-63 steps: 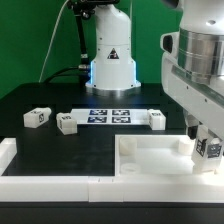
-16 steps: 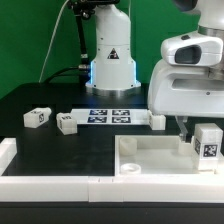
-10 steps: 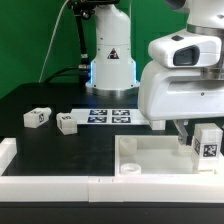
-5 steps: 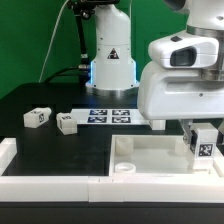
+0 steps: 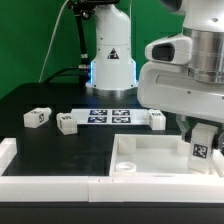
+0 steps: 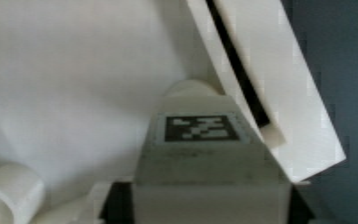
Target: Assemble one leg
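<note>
My gripper (image 5: 200,134) is shut on a white leg (image 5: 201,149) with a black-and-white tag on its face. It holds the leg upright over the near right corner of the large white tray-like part (image 5: 150,147). In the wrist view the leg (image 6: 202,140) fills the space between my dark fingers (image 6: 119,200), with the tray part's white floor (image 6: 69,80) and rim (image 6: 247,60) behind it. Whether the leg's foot touches the tray is hidden. Three more legs lie on the black table: two to the exterior view's left (image 5: 37,117) (image 5: 66,124) and one behind the tray (image 5: 157,120).
The marker board (image 5: 110,115) lies in the middle of the table, in front of the arm's base (image 5: 111,62). A white L-shaped fence (image 5: 40,181) runs along the table's front edge and the exterior view's left corner. A round socket (image 5: 128,167) sits in the tray's near left corner.
The gripper has turned, and the held leg has stayed at about the same spot over the tray's corner. The loose legs have not moved.
</note>
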Controlling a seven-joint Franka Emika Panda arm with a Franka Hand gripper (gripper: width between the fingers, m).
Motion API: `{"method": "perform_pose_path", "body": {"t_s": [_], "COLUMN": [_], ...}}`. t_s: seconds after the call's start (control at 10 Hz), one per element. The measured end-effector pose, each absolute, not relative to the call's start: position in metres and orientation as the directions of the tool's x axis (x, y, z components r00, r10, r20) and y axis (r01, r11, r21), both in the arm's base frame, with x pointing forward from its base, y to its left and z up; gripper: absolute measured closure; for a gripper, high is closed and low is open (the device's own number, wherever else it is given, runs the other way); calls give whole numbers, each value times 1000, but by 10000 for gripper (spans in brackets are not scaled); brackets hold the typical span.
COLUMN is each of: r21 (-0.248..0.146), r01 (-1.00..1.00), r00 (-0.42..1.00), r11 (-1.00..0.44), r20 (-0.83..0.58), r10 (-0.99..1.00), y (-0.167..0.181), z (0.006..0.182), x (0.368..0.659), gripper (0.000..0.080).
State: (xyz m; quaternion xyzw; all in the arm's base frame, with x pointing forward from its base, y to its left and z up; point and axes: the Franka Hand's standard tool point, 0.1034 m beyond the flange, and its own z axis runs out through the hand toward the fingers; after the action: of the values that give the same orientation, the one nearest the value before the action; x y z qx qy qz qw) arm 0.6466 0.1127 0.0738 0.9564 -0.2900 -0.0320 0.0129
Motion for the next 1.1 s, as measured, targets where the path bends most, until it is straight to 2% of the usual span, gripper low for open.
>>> {"method": "perform_pose_path", "body": {"t_s": [0.2, 0.4, 0.7, 0.8, 0.9, 1.1], "r21": [51, 57, 59, 59, 56, 21], "r01": [-765, -871, -895, -894, -868, -776], "r00": [639, 485, 439, 441, 491, 629], "r11": [-641, -487, -442, -444, -494, -630], "r20": [-52, -53, -52, -52, -55, -49], "r10": [-767, -873, -897, -896, -869, -776], "y": [112, 110, 111, 111, 111, 114], "z": [74, 73, 73, 73, 73, 75], "x": [646, 646, 646, 646, 646, 650], "gripper": [509, 509, 508, 285, 192, 163]}}
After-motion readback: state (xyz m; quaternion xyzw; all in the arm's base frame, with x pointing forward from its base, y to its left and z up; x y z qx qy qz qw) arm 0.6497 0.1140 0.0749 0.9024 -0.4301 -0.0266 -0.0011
